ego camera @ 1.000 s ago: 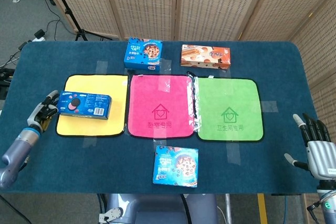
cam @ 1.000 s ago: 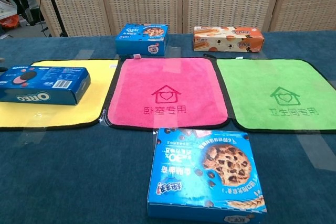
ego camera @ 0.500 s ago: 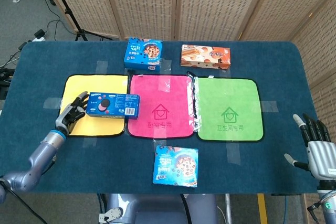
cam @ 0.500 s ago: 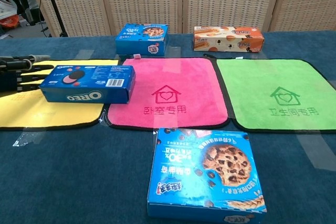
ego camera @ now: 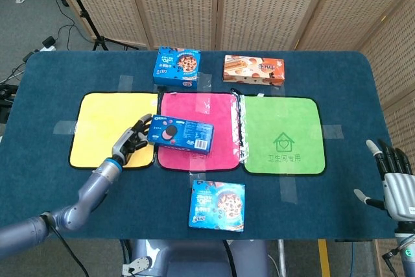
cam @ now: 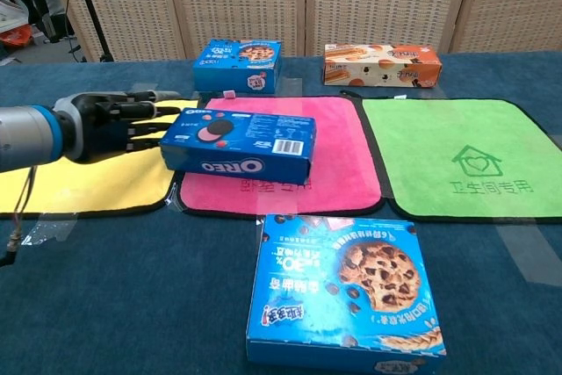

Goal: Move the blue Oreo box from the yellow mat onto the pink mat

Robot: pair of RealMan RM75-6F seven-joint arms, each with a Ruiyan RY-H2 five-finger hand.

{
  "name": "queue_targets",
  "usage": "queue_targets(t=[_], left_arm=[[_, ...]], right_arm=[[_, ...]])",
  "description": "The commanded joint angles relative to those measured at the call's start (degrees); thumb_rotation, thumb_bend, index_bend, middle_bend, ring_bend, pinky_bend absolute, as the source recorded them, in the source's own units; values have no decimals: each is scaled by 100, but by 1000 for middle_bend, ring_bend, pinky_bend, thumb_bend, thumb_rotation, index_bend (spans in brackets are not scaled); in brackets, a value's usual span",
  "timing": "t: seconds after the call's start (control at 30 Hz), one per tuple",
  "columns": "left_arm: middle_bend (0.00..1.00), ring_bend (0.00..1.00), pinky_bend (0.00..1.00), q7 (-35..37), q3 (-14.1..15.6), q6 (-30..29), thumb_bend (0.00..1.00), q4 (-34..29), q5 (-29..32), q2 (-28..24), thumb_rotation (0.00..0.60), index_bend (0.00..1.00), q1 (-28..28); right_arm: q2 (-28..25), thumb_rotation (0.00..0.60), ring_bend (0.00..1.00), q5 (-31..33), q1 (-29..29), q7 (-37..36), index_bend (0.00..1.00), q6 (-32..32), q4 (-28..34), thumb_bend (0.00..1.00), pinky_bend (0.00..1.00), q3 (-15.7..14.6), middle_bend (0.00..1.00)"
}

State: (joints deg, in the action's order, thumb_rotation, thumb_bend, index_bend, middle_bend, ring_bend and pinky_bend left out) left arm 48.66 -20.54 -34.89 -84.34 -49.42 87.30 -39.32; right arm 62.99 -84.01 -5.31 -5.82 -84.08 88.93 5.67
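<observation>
The blue Oreo box (ego camera: pixel 181 134) was seen lying flat over the left part of the pink mat (ego camera: pixel 214 109), its near-left corner reaching out past the mat's left edge toward the yellow mat (ego camera: pixel 104 121). Its long axis was laid left to right across the desk (ego camera: pixel 337 76), tilted slightly so the right end sat nearer the robot in the head view; the printed cookie face was turned upward and the "OREO" side panel was turned toward the chest camera. The left hand (cam: pixel 105 125) was placed against the box's left end, fingers (cam: pixel 149 111) stretched along and touching that short side; whether the box was truly gripped or only pressed could not be told. The right hand (ego camera: pixel 395 183) was held well apart at the desk's right edge, fingers spread, nothing in it. A chocolate-chip cookie box (cam: pixel 338 292) was lying on the desk just in front of the pink mat.
</observation>
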Motion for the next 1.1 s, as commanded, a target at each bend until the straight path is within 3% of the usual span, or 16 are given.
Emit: queue_targets(t=[0.03, 0.23, 0.3, 0.37, 0.4, 0.47, 0.5, 0.53, 0.6, 0.9, 1.1], left_arm=[[0, 0, 0, -533, -69, -156, 1000, -93, 480, 340, 600, 0, -357], [0, 0, 0, -1127, -166, -448, 1000, -189, 930, 565, 600, 0, -612], [0, 0, 0, -1333, -192, -927, 1000, -304, 913, 606, 600, 0, -519], [0, 0, 0, -1699, -175, -1821, 991, -355, 752, 681, 600, 0, -337], [0, 0, 0, -1901, -125, -2109, 898, -381, 676, 696, 600, 0, -279], [0, 0, 0, -2522, 60, -2668, 560, -362, 466, 588, 600, 0, -174], [0, 0, 0, -2759, 135, -2892, 262, -369, 368, 533, 600, 0, -125], [0, 0, 0, -3246, 307, -3301, 121, -396, 149, 382, 600, 0, -20], [0, 0, 0, -3585, 444, -3568, 1, -525, -33, 228, 600, 0, 87], [0, 0, 0, -5496, 1334, -4877, 0, -1171, -1061, -1035, 596, 0, 790], [0, 0, 0, -5360, 1828, -5425, 0, -1239, -1676, -1674, 600, 0, 1461]], right_arm=[[-11, 600, 0, 48, -9, -55, 0, 37, -28, 0, 0, 20, 0], [-22, 600, 0, 104, -14, -142, 0, 83, -66, 0, 0, 35, 0], [-27, 600, 0, 122, -15, -185, 0, 104, -85, 0, 0, 37, 0], [-25, 600, 0, 140, -10, -216, 0, 113, -116, 0, 0, 38, 0], [-24, 600, 0, 140, -9, -226, 0, 115, -126, 0, 0, 35, 0], [-19, 600, 0, 134, -1, -239, 0, 102, -136, 0, 0, 32, 0], [-17, 600, 0, 127, 3, -237, 0, 92, -137, 0, 0, 31, 0], [-11, 600, 0, 103, 9, -222, 0, 64, -131, 0, 0, 27, 0], [-5, 600, 0, 86, 16, -198, 0, 35, -120, 0, 0, 26, 0], [26, 600, 0, -15, 28, -47, 0, -62, -44, 0, 0, 6, 0], [20, 600, 0, -39, 25, -46, 0, -73, -27, 0, 0, 5, 0]])
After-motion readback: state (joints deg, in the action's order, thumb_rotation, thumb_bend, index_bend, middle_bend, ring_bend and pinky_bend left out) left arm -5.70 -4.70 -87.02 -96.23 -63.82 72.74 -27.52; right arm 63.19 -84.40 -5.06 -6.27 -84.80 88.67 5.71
